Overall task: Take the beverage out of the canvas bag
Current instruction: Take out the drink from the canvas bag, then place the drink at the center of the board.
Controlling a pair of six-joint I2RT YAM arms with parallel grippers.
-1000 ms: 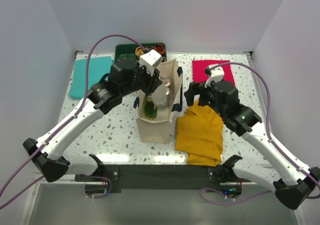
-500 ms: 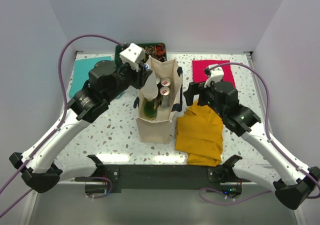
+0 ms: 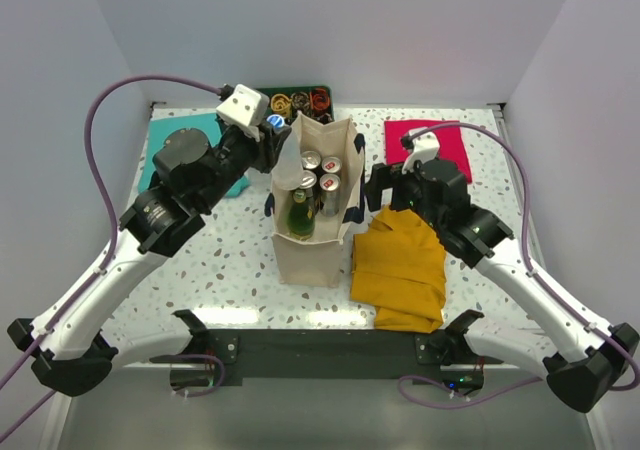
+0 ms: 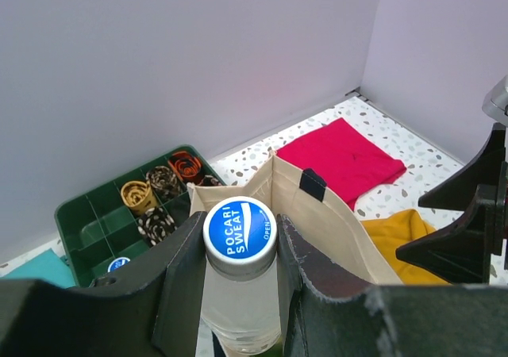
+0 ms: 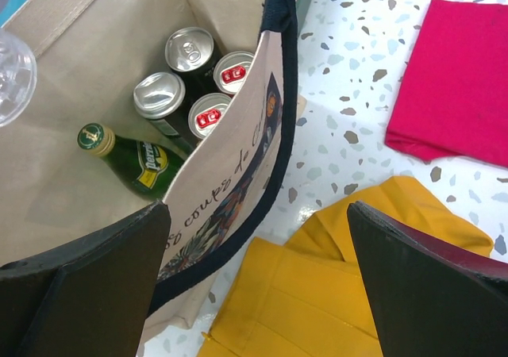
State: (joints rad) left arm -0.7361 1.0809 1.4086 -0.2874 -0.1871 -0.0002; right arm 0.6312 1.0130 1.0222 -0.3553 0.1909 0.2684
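Farthest left, a teal cloth (image 3: 178, 152) lies flat on the speckled table (image 3: 230, 265), and just behind it sits a dark green compartment tray (image 4: 95, 230) with coiled hair ties in several of its cells. Next comes the left gripper (image 4: 238, 250), its two black fingers (image 4: 184, 282) pinched narrow on the neck of a clear Pocari Sweat bottle (image 4: 240, 228), just under the blue cap. The bottle hangs tilted in that grip, raised clear of the other drinks, with its cap toward the tray and its clear base over the left side of the bag's open mouth; the right wrist view catches that base at the upper left, above the bag's inner wall. The canvas bag (image 3: 308, 255) stands upright in the middle of the table, mouth open. Inside it, four cans (image 5: 190, 49) stand close together toward the far side, two with plain silver tops and two with red tabs, and a green glass Perrier bottle (image 5: 133, 160) leans beside them on the near side. The bag's right wall carries a dark navy strap and printed lettering. The right gripper (image 5: 258, 238) hovers with its jaws spread wide and nothing between them, above that right wall and the edge of the mustard-yellow cloth (image 3: 400, 270), which lies rumpled just beside the bag. Beyond it, at the far right, a red cloth (image 3: 445, 142) lies folded flat.
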